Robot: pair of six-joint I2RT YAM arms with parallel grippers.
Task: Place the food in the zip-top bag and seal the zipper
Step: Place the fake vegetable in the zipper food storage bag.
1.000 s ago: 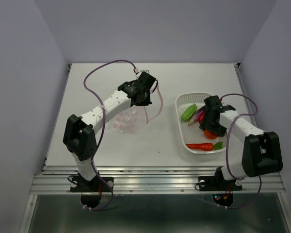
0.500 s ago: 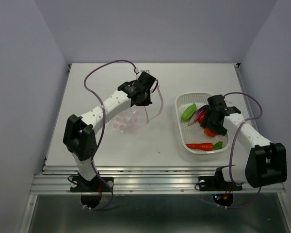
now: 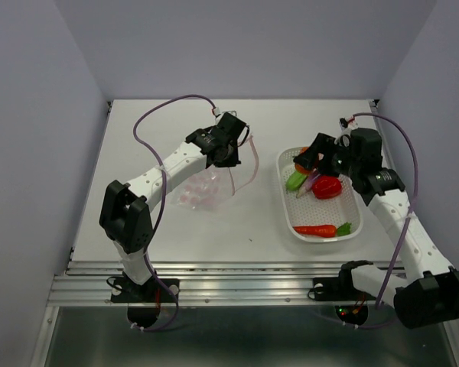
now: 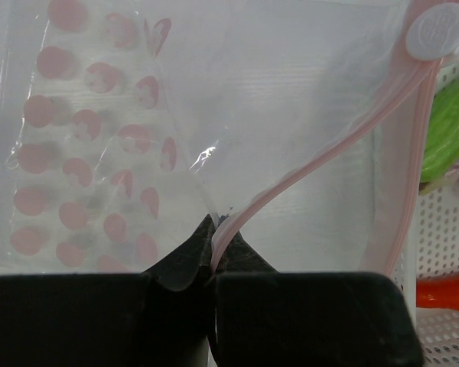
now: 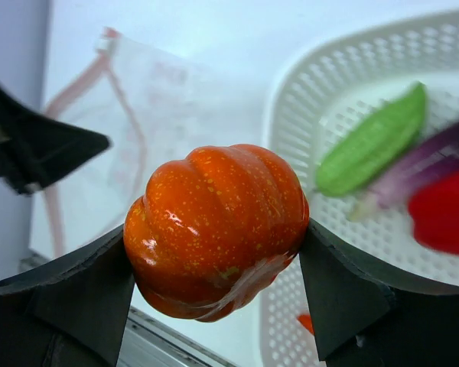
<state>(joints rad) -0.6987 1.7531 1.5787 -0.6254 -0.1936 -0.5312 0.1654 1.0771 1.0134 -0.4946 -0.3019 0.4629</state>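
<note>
The orange pumpkin (image 5: 218, 222) is being pinched between the two dark fingers (image 5: 84, 294) of the right gripper (image 5: 218, 264), the jaws being kept spread wide around its ribbed sides; it is being held in the air over the far left corner of the white perforated basket (image 3: 288, 210), clear of the rest of the food.

The other pieces are being left in the basket; the green pod (image 3: 295, 180) and the purple eggplant (image 3: 312, 181) are lying side by side toward the far left, the red pepper (image 3: 327, 186) is sitting just right of them, and the carrot (image 3: 316, 229) is lying along the near edge with its green top pointing right.

The zip-top bag (image 3: 201, 189) is being kept to the left of the basket and apart from it; its pink-dotted body is resting on the white table (image 3: 138, 153) beside the left arm, while its mouth edge is being lifted.

The zipper (image 4: 344, 141) is being clamped by the left gripper (image 4: 214, 233), the jaws being pressed together on the thin pink strip; from the jaws the strip is curving up to a round white tab (image 4: 440, 30), and a second pink strip is running straight down from that tab, so the two strips are being held apart and the mouth is gaping toward the basket.
</note>
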